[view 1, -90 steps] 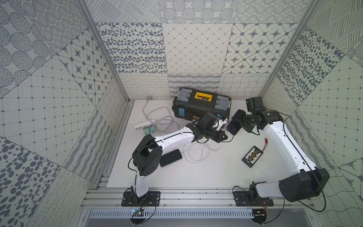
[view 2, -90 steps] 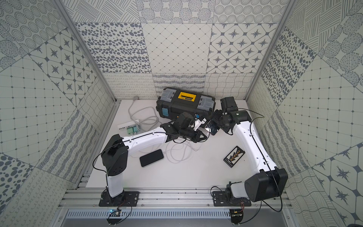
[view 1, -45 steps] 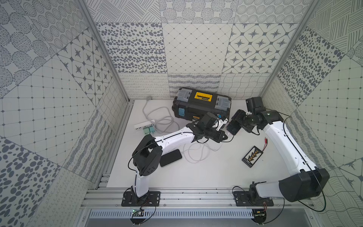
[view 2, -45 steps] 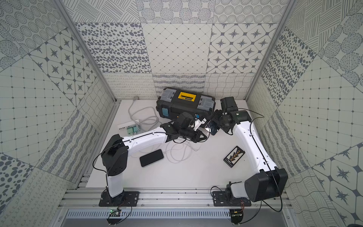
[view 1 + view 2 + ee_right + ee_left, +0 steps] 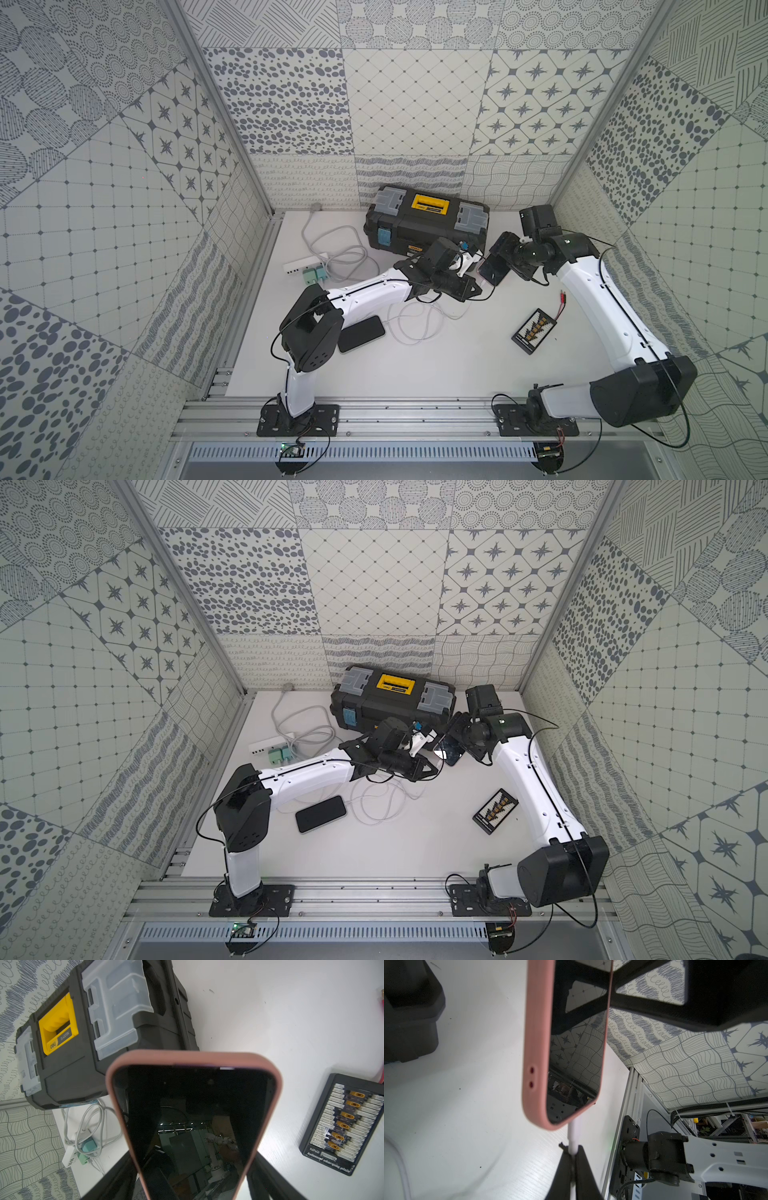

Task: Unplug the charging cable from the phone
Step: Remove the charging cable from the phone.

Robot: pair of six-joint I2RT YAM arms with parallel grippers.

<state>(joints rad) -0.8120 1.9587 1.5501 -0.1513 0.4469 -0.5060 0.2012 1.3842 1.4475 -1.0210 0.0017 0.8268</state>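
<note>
The phone in a pink silicone case with a dark glass screen is held clear of the white tabletop, on the near side of the black plastic toolbox with a yellow handle, right of centre in both top views. The right gripper stands spread wide, its fingers against the two long edges of the case, clamping the phone across its width. The left gripper is pressed together on the white charging cable at the stiff plug sleeve, just beyond the phone's lower short edge. The port itself is hidden behind the case edge, but the plug appears still seated. The phone's long axis runs from the right gripper toward the left gripper, leftward and slightly nearer, and the plug leaves along that same line. The phone thus lies right of the left gripper, the one at the plug. A straight pull along this axis is judged the required move. Against the frame a second earlier, no shift of arms, phone or cable loops is visible.
</note>
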